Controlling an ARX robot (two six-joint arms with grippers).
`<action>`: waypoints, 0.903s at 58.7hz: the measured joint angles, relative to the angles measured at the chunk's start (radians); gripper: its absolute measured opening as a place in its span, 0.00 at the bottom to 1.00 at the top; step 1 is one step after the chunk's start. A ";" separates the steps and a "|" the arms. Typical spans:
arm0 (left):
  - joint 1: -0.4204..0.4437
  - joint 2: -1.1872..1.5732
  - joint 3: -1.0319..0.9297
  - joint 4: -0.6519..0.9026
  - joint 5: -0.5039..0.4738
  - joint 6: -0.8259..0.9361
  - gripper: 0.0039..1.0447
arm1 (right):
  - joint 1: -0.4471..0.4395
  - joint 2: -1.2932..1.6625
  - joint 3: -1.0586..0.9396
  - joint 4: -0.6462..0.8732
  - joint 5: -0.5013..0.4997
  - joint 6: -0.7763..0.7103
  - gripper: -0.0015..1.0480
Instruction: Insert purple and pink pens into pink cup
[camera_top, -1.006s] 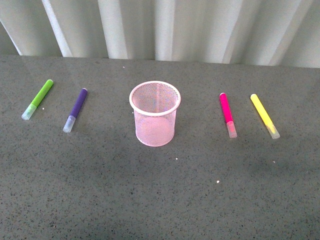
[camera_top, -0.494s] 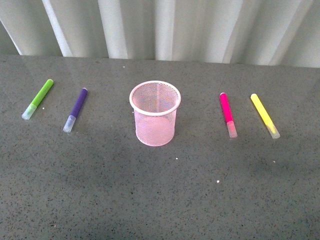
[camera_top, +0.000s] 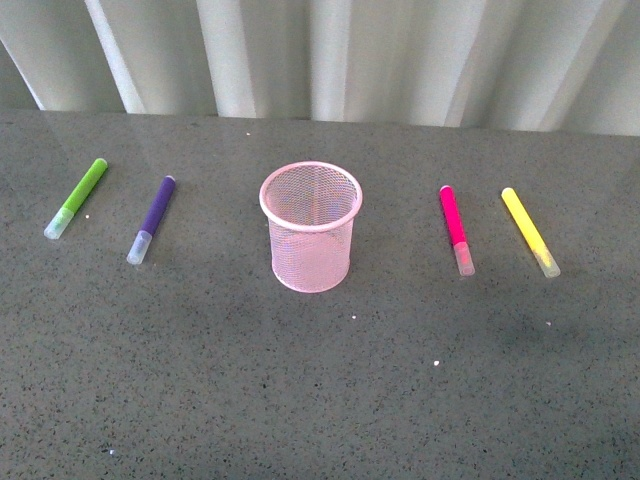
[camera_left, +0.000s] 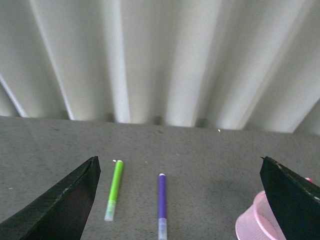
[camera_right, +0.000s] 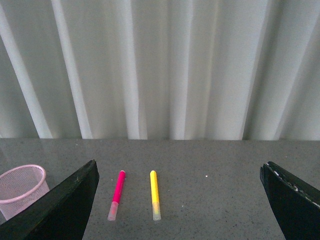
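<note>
The pink mesh cup (camera_top: 311, 227) stands upright and empty at the table's middle; it also shows in the left wrist view (camera_left: 256, 223) and the right wrist view (camera_right: 21, 186). The purple pen (camera_top: 152, 219) lies flat to the cup's left, also in the left wrist view (camera_left: 162, 202). The pink pen (camera_top: 455, 229) lies flat to the cup's right, also in the right wrist view (camera_right: 116, 193). My left gripper (camera_left: 180, 200) is open and empty, back from the purple pen. My right gripper (camera_right: 182, 200) is open and empty, back from the pink pen. Neither arm shows in the front view.
A lime-green marker (camera_top: 76, 197) lies left of the purple pen, also in the left wrist view (camera_left: 114, 195). A yellow marker (camera_top: 529, 231) lies right of the pink pen, also in the right wrist view (camera_right: 155, 194). A white pleated curtain (camera_top: 320, 60) closes off the grey table's far edge.
</note>
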 joint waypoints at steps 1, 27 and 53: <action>0.001 0.054 0.037 -0.012 0.016 0.001 0.94 | 0.000 0.000 0.000 0.000 0.000 0.000 0.93; -0.033 0.824 0.756 -0.435 0.073 0.121 0.94 | 0.000 0.000 0.000 0.000 0.000 0.000 0.93; -0.002 1.083 0.856 -0.478 0.006 0.121 0.94 | 0.000 0.000 0.000 0.000 0.000 0.000 0.93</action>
